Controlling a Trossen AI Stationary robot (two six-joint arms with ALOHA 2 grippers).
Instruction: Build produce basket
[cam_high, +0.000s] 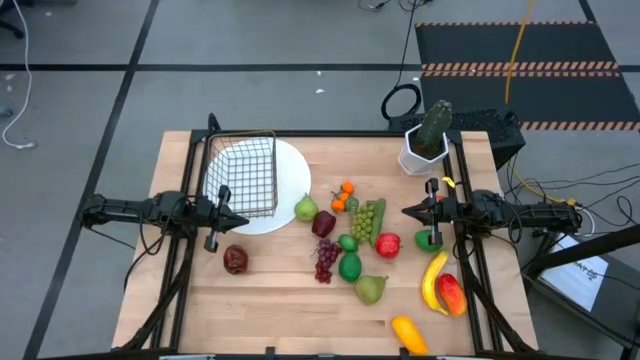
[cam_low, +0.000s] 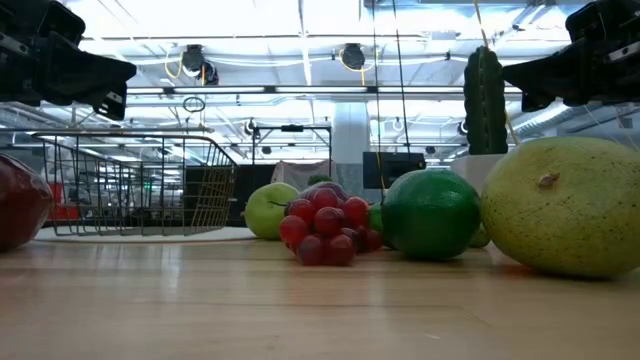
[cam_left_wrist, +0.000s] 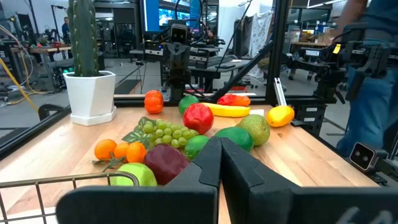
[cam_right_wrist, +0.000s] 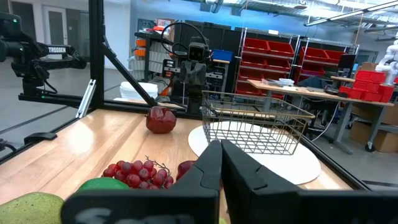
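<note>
Nothing is loaded: my basket (cam_high: 248, 176) sits empty on the plate (cam_high: 293, 175), the produce (cam_high: 350, 240) lies across the tabletop (cam_high: 280, 310), both my jaws shut, holding nothing.

Fruit (cam_high: 360, 240) mid-table — bare front-left corner

The premises were a robotics laboratory or workshop. The wooden bench (cam_high: 290, 310) stood inside a black metal frame (cam_high: 470, 270) on a grey floor marked with dark lines. A striped hazard mat (cam_high: 520, 68) lay beyond it, with loose cables (cam_high: 520, 40) trailing across the floor. Red storage bins on shelving (cam_right_wrist: 273, 56) lined one wall, beside worktables (cam_right_wrist: 298, 90). Further robot arms on stands (cam_left_wrist: 177, 46) and monitor screens (cam_left_wrist: 165, 12) occupied the room behind. Exposed ducts and strip lighting (cam_low: 270, 55) ran overhead. A person in jeans (cam_left_wrist: 367, 93) stood near the bench.
</note>
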